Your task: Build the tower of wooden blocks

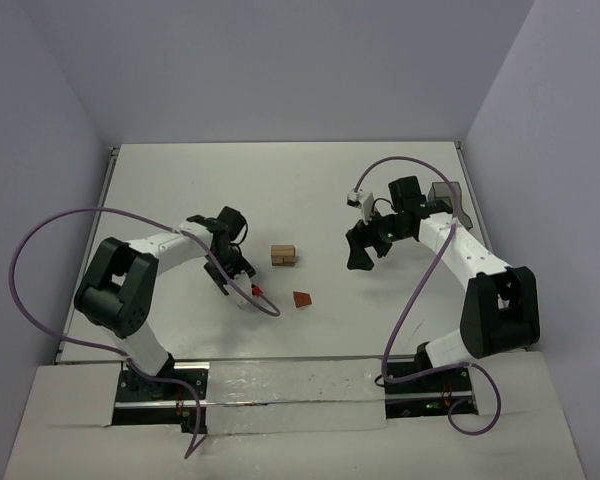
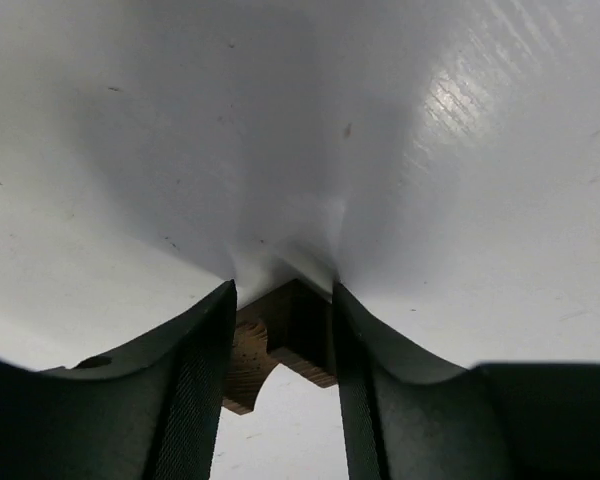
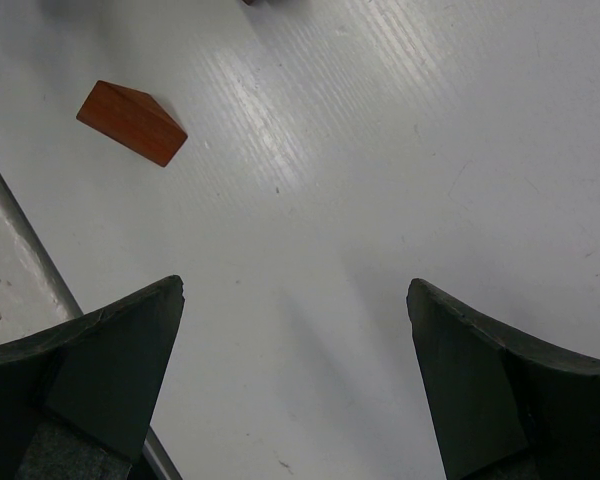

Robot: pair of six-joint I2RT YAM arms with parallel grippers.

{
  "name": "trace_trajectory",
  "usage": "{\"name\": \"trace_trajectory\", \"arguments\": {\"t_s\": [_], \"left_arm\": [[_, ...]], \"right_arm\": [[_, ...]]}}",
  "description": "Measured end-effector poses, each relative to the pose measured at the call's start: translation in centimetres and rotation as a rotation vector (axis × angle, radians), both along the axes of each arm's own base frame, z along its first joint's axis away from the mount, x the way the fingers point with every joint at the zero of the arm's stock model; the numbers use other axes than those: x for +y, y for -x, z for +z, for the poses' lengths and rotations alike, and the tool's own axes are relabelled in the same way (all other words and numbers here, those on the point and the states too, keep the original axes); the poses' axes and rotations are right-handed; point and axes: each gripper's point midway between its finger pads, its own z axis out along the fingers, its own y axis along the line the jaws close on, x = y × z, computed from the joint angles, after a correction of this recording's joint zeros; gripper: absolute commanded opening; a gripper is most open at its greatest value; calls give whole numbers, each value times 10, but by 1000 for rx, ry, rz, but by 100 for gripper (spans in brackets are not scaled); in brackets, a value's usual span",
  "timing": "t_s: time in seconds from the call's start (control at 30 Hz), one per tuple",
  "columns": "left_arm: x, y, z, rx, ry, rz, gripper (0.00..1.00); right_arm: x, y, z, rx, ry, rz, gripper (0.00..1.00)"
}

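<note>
Two light tan blocks (image 1: 283, 256) sit stacked together at the table's middle. A reddish-brown wedge (image 1: 301, 299) lies alone in front of them; it also shows in the right wrist view (image 3: 130, 122) at the upper left. My left gripper (image 1: 242, 283) is left of the wedge, close to the table, and partly open, with a brown arch-cut wood block (image 2: 280, 340) between its fingers (image 2: 195, 380). A small red bit (image 1: 255, 290) shows at its tip. My right gripper (image 1: 360, 255) is open and empty, to the right of the tan blocks, jaws wide over bare table (image 3: 295, 287).
The white table (image 1: 310, 190) is walled on three sides. A raised edge strip (image 3: 20, 250) crosses the left of the right wrist view. Purple cables loop beside each arm base. A dark grey part (image 1: 448, 200) sits near the right wall.
</note>
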Motion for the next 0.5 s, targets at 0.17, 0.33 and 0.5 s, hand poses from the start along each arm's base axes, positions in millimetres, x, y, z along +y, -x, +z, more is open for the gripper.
{"name": "trace_trajectory", "arguments": {"t_s": [0.17, 0.33, 0.5], "left_arm": [[3, -3, 3, -31, -10, 0, 80], [6, 3, 6, -10, -11, 14, 75], [-16, -3, 40, 57, 130, 204, 68]], "right_arm": [[0, 0, 0, 1, 0, 0, 100], [0, 0, 0, 1, 0, 0, 100], [0, 0, 0, 1, 0, 0, 100]]}}
